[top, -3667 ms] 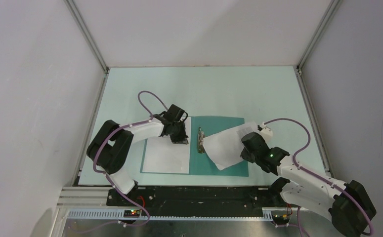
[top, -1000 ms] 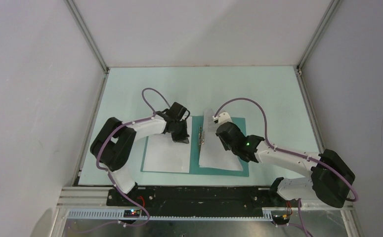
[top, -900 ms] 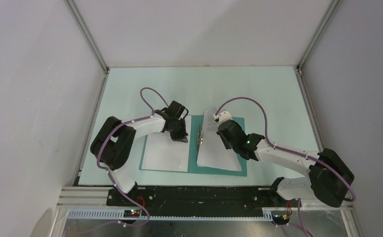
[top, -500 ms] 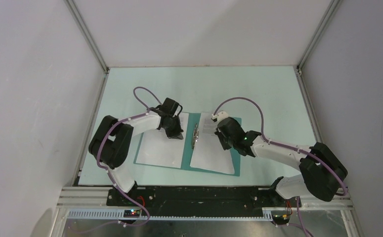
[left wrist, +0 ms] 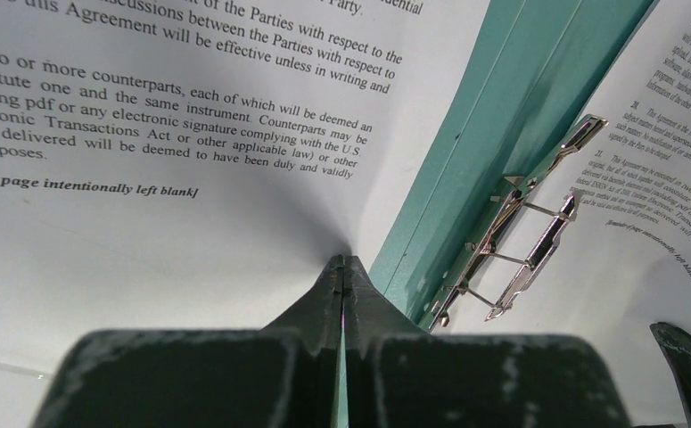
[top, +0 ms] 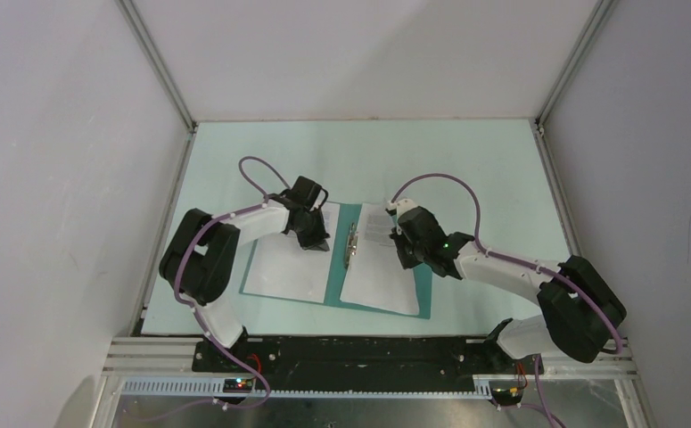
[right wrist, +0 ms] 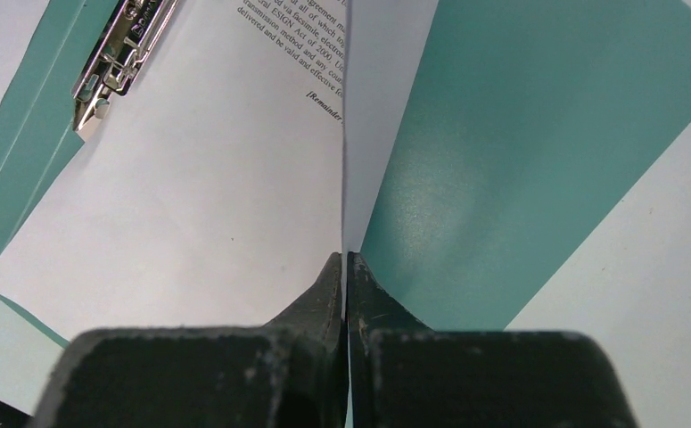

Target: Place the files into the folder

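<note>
Once square, folder [top: 333, 272] now askew, leftward.

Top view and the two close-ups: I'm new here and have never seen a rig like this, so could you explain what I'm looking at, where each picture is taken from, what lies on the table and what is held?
The machine is two jointed robot arms bolted at the near edge of a table. The wide picture comes from a fixed camera above and behind them. Each close-up comes from a camera on one wrist, looking along that arm's two dark fingers.

On the table lies an open teal folder with a metal clip along its spine. A printed white sheet rests on each half. The left gripper is shut and rests its tips on the flat left sheet, holding nothing. The right gripper is shut on a raised edge of the right sheet.
</note>
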Robot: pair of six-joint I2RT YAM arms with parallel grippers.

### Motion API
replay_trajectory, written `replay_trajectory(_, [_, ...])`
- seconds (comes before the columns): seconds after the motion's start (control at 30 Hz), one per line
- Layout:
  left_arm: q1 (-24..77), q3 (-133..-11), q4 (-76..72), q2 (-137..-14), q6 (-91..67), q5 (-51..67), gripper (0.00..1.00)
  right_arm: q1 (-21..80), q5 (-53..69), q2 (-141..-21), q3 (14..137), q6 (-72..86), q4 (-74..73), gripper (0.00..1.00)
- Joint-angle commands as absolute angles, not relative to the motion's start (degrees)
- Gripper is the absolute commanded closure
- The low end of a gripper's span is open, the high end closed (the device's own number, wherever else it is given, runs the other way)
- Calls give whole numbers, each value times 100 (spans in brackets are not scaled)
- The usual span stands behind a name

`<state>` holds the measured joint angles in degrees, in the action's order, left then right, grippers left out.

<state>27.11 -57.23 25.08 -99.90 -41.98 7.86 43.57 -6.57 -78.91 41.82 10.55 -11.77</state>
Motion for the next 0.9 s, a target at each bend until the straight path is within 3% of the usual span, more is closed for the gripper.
replay_trajectory(0.0, [2593, -5559, 2946, -10032, -3992, 116, 100, 4316, -479, -7950, 4382, 1179, -960, 100])
replay_trajectory(0.87, [2593, -5602, 2945, -10071, -3963, 123, 100, 4291, -405, -7743, 4215, 1170, -1177, 100])
